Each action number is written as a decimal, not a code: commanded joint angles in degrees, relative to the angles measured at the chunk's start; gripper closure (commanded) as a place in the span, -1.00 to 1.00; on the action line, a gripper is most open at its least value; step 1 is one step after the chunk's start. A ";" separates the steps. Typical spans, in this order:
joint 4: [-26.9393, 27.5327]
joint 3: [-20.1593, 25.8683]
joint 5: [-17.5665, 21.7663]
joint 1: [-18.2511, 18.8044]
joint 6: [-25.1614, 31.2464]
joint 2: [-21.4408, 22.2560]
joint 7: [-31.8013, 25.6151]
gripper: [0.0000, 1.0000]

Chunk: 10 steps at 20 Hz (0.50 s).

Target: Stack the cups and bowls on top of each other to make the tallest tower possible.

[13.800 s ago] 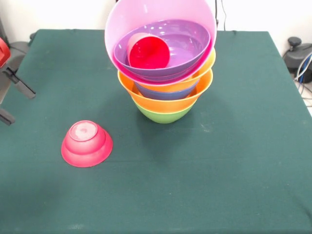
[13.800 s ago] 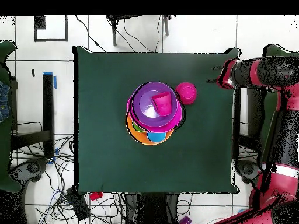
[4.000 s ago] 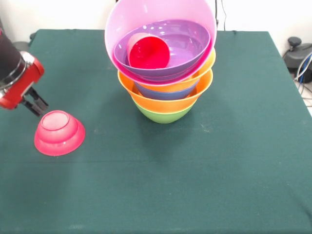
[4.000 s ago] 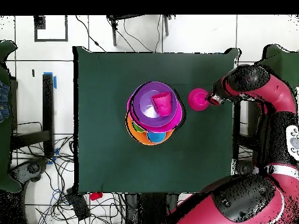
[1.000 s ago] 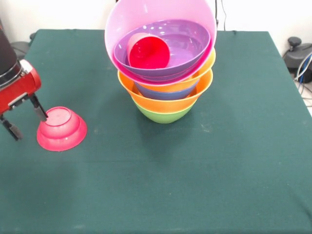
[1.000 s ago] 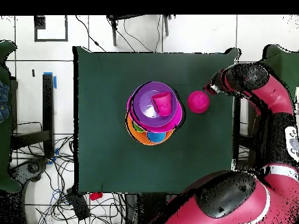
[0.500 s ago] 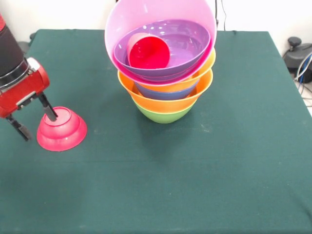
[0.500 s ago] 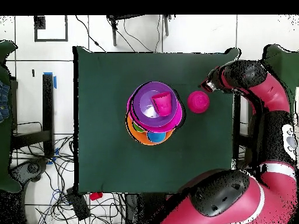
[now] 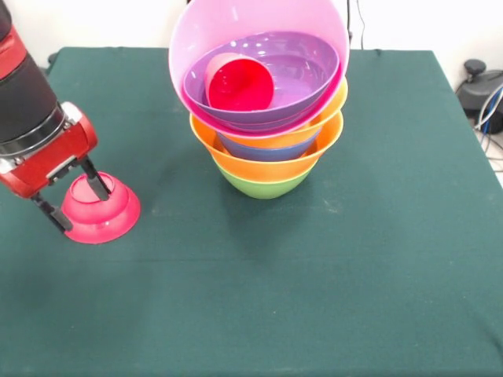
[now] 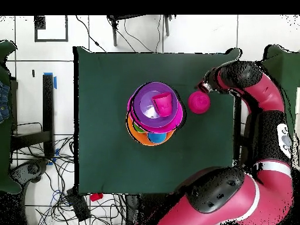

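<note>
One small red bowl (image 9: 100, 209) lies inverted near the desk (image 9: 330, 283) edge; hand (image 9: 75, 200), fingers spread, hovers beside it. Centre, then close firmly before lifting.

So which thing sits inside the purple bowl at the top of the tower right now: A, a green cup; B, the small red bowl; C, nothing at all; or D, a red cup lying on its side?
D: a red cup lies tipped on its side inside the purple bowl, its mouth facing the front camera, while the small red bowl sits upside down on the table beside the gripper.
</note>
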<state>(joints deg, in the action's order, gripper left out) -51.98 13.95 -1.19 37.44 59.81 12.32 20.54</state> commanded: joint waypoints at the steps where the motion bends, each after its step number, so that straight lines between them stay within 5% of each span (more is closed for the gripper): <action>1: -1.78 -2.66 0.63 -3.84 8.05 -2.70 17.37 -1.00; 10: 0.90 -6.26 0.44 -6.05 12.78 -2.70 18.81 -1.00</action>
<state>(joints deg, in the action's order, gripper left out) -51.94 8.45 -1.19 34.45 67.20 11.40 20.55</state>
